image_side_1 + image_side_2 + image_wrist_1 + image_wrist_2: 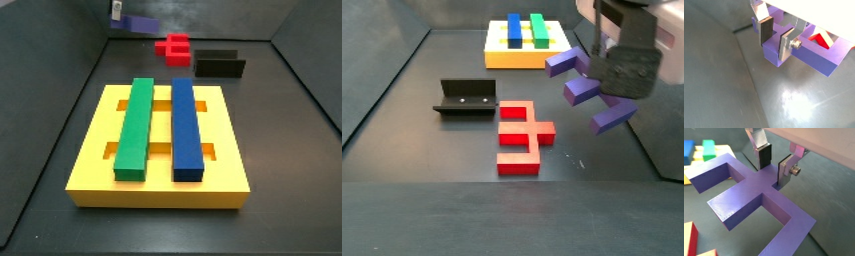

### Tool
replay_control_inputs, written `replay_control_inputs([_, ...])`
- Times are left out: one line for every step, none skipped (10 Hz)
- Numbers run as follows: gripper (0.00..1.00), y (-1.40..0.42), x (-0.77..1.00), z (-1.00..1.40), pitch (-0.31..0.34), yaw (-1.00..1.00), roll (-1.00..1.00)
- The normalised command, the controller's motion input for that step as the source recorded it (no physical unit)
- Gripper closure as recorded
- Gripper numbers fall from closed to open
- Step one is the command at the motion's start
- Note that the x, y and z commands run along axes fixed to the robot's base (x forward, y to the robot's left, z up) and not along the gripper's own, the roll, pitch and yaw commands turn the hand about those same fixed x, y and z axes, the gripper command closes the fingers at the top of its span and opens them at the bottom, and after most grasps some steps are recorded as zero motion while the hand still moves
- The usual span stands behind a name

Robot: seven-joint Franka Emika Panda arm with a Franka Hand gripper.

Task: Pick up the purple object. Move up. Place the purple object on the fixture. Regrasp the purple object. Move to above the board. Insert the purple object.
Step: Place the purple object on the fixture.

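Note:
The purple object (pixel 583 90) hangs tilted in the air, well above the floor, at the right in a side view. My gripper (pixel 616 85) is shut on it from above. In both wrist views the silver fingers (pixel 787 44) straddle one edge of the purple object (pixel 751 188), with its legs and square notches spreading away from the gripper (pixel 774 175). In a side view the purple object (pixel 142 25) and gripper (pixel 118 12) show small at the far end. The black fixture (pixel 465 97) stands on the floor, left of the held piece. The yellow board (pixel 160 150) carries a green bar (pixel 135 125) and a blue bar (pixel 187 125).
A red notched piece (pixel 523 135) lies on the floor beside the fixture, below and left of the held piece; it also shows in a wrist view (pixel 822 39). Dark walls enclose the floor on all sides.

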Motion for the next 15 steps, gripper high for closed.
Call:
replay_control_inputs([1.00,-0.12,0.11,0.04,0.571,0.61,-0.29])
replay_control_inputs([1.00,-0.08,0.10,0.04,0.669,0.59,-0.20])
replay_control_inputs([1.00,-0.17,0.35,0.00,1.000,0.22,-0.23])
replay_control_inputs([1.00,-0.18,0.43,-0.08,1.000,0.13,-0.27])
replay_control_inputs([1.00,-0.13,0.42,-0.04,1.000,0.18,-0.28])
replay_control_inputs([1.00,-0.09,0.45,0.00,0.794,0.35,-0.25])
replay_control_inputs([1.00,-0.06,0.50,0.00,0.849,0.29,-0.16])
replay_control_inputs([1.00,-0.14,0.48,0.17,0.649,0.41,-0.22])
replay_control_inputs([1.00,-0.25,0.41,0.29,0.491,0.49,-0.32])
replay_control_inputs([1.00,-0.31,0.41,0.26,0.371,0.53,-0.33])
replay_control_inputs([1.00,-0.33,0.44,0.15,0.323,0.50,-0.46])
replay_control_inputs([1.00,-0.34,0.45,0.00,0.360,0.40,-0.75])
replay_control_inputs([1.00,-0.33,0.45,0.00,0.323,0.39,-0.78])
replay_control_inputs([1.00,-0.23,0.47,0.00,0.343,0.36,-0.75])
replay_control_inputs([1.00,-0.01,0.42,-0.01,0.417,0.33,-0.71])
